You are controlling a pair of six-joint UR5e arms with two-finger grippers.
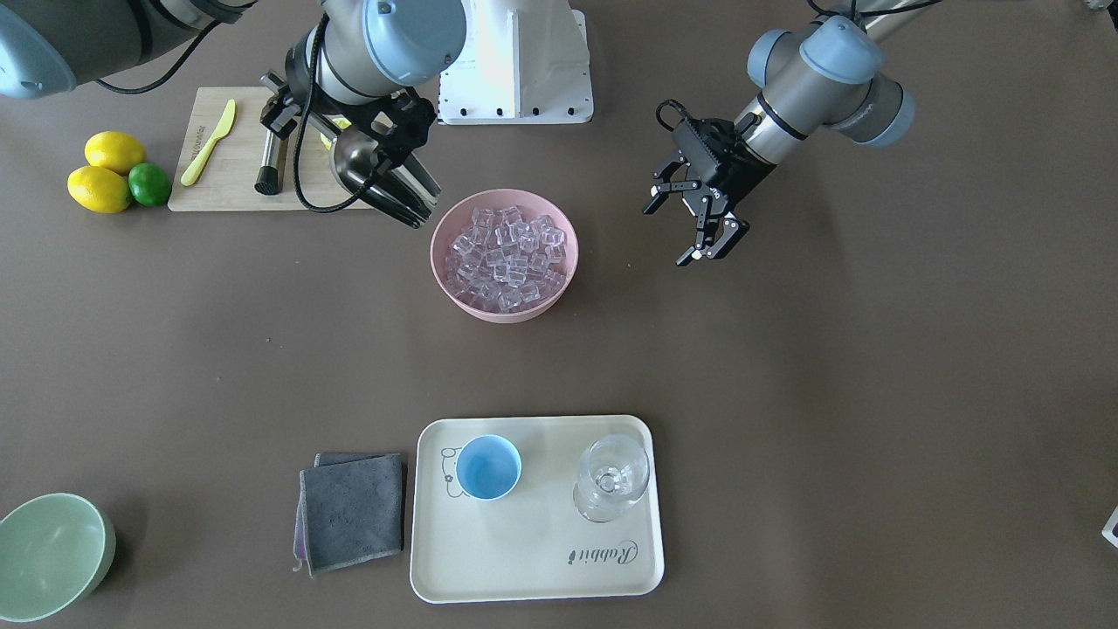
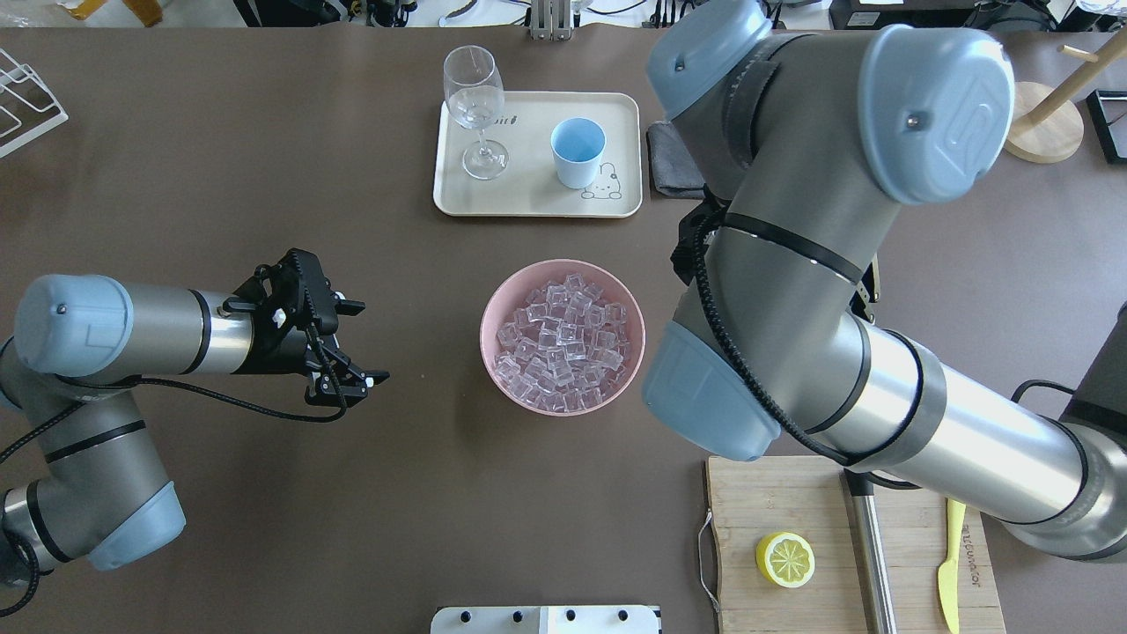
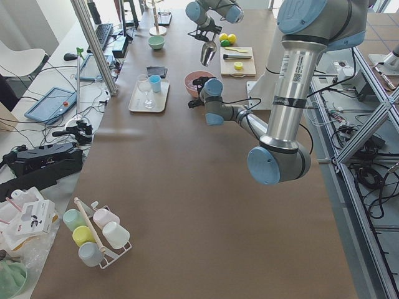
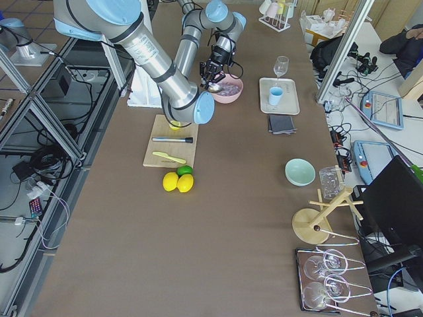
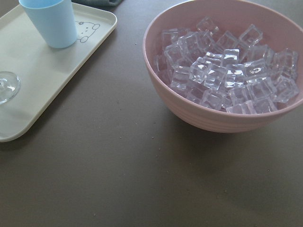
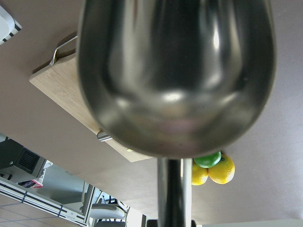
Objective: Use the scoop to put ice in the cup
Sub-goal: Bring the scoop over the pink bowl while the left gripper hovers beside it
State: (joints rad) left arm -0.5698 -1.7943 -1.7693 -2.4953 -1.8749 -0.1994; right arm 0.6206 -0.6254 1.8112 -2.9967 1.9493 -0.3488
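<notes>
Ice (image 1: 507, 258) is heaped in the pink bowl (image 1: 441, 262) at mid-table. Beside the bowl, my right claw (image 1: 377, 147) is clamped on the scoop's (image 6: 175, 71) handle, near the board (image 1: 231, 179). The cup (image 1: 487, 467) stands on the tray (image 1: 541, 568), well apart. My left claw (image 2: 361, 343) hangs with fingers spread, holding nothing.
</notes>
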